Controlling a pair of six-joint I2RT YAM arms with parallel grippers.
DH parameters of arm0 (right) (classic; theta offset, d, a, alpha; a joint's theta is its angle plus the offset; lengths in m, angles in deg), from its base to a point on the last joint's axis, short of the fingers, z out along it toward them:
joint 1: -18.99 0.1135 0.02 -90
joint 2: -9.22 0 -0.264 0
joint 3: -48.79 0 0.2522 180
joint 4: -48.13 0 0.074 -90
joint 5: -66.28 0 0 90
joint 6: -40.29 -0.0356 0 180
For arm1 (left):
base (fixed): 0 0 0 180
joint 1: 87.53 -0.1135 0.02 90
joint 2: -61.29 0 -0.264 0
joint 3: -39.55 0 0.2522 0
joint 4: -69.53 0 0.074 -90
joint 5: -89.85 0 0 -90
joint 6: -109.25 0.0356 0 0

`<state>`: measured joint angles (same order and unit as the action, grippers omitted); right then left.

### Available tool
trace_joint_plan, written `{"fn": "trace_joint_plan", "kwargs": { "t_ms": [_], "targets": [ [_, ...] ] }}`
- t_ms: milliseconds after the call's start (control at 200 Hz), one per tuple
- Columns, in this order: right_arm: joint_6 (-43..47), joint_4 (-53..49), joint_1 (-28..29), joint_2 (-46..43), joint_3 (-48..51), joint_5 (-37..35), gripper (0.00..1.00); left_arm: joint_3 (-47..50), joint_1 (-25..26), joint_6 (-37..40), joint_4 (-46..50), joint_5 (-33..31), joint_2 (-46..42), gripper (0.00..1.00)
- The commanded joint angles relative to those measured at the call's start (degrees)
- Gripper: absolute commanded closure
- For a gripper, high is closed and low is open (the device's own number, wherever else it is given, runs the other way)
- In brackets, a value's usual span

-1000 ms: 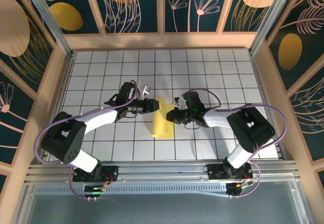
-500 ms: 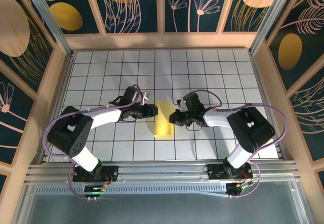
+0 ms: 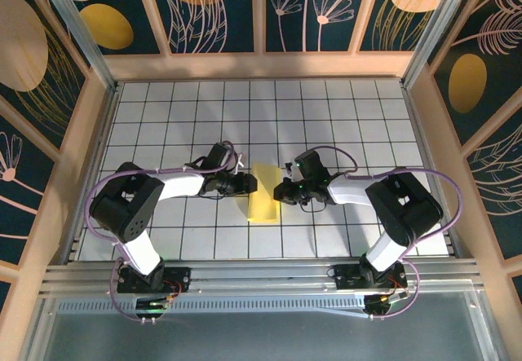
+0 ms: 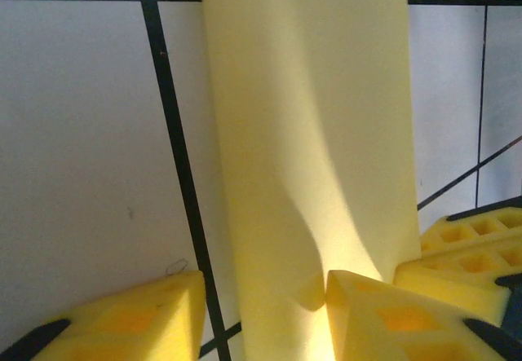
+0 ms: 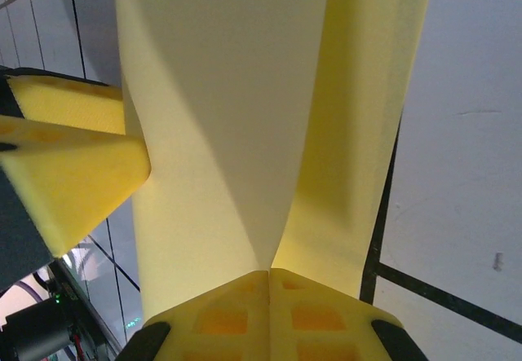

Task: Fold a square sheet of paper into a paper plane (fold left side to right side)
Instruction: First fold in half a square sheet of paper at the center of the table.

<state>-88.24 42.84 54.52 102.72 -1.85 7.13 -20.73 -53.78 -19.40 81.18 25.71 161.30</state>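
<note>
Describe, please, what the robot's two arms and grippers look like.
The left arm and right arm have white shells between bulky black joints, each trailed by a looping purple cable. The left gripper and right gripper carry blocky yellow foam-like fingers with moulded recesses and black patches at the bases.

You see the square sheet of paper as thin, matt yellow paper, smooth with soft creases. The pads of the left gripper look like dull yellow foam with pits. The table tiles look white, smooth and faintly shiny.
</note>
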Motion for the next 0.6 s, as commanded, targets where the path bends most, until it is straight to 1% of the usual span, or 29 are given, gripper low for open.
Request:
{"fn": "trace_joint_plan", "kwargs": {
  "t_ms": [0,110,200,295,400,415,450,596],
  "targets": [
    [1.7,-2.8,0.2,-1.9,-1.2,-1.4,0.88,-1.4,1.7,-0.6,0.6,-1.5,3.4,0.6],
    [2.6,-5.7,-0.2,-3.9,-1.8,-2.8,0.77,-2.3,2.9,-0.4,2.7,-4.1,4.7,0.63],
    [3.7,-8.8,-1.3,-6.0,-2.2,-4.2,0.69,-2.6,3.7,-0.8,3.4,-5.3,5.6,0.63],
    [5.2,-12.1,-3.0,-8.7,-2.4,-6.3,0.63,-3.3,4.7,-1.1,4.5,-6.7,6.5,0.63],
    [6.5,-14.7,-3.9,-11.8,-2.0,-9.0,0.59,-4.7,5.8,-0.8,6.6,-8.5,7.8,0.64],
    [6.6,-14.9,-5.4,-12.2,-1.8,-9.1,0.59,-4.8,5.9,-0.7,6.9,-8.8,8.0,0.64],
    [6.6,-14.9,-6.4,-13.2,-1.3,-9.4,0.59,-5.3,6.2,-0.4,7.6,-9.2,8.4,0.64],
    [6.5,-15.0,-8.8,-16.5,0.8,-10.1,0.57,-7.3,7.2,0.8,10.1,-10.4,10.1,0.63]
  ]
}}
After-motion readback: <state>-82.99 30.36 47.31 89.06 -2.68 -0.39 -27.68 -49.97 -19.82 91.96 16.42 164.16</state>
